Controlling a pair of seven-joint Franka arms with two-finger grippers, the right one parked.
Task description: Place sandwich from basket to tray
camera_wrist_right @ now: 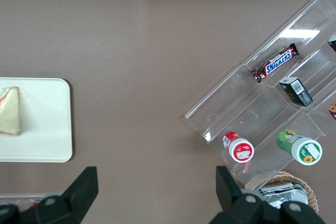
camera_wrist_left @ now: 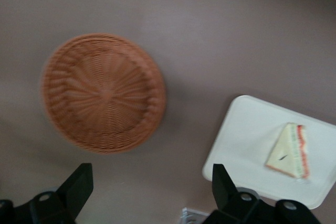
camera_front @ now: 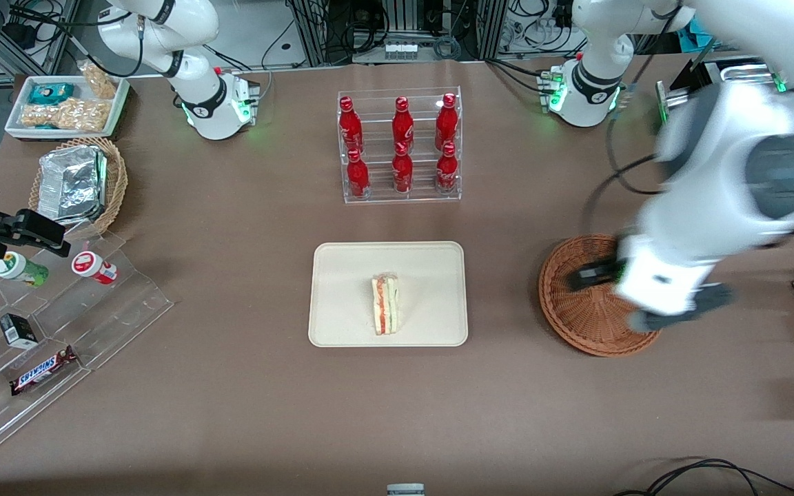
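**Sandwich wedge on the cream tray, wicker basket bare**

A matte brown table (camera_front: 231, 386) fills the scene, with cable runs and metal racking along its edge farthest from the front camera. On it, the large flat cream-coloured rectangular tray (camera_front: 342, 275), smooth with rounded corners and a low rim, carries the small triangular sandwich of pale white bread (camera_front: 385, 304); red and green filling layers show along its cut edge. The round, shallow, reddish-brown woven wicker basket (camera_front: 576, 324) sits beside the tray toward the working arm's end of the table, apart from it, its weave radiating from the centre.

The left arm's black two-finger gripper (camera_wrist_left: 149, 195) hangs above the basket, its fingers (camera_wrist_left: 77, 186) spread wide and holding nothing.

Farther from the front camera than the tray stands a clear acrylic rack of glossy red bottles (camera_front: 400, 145). Toward the parked arm's end lie a clear stepped acrylic display (camera_front: 59, 331) and a lighter tan wicker basket holding crinkled silver foil (camera_front: 73, 184).
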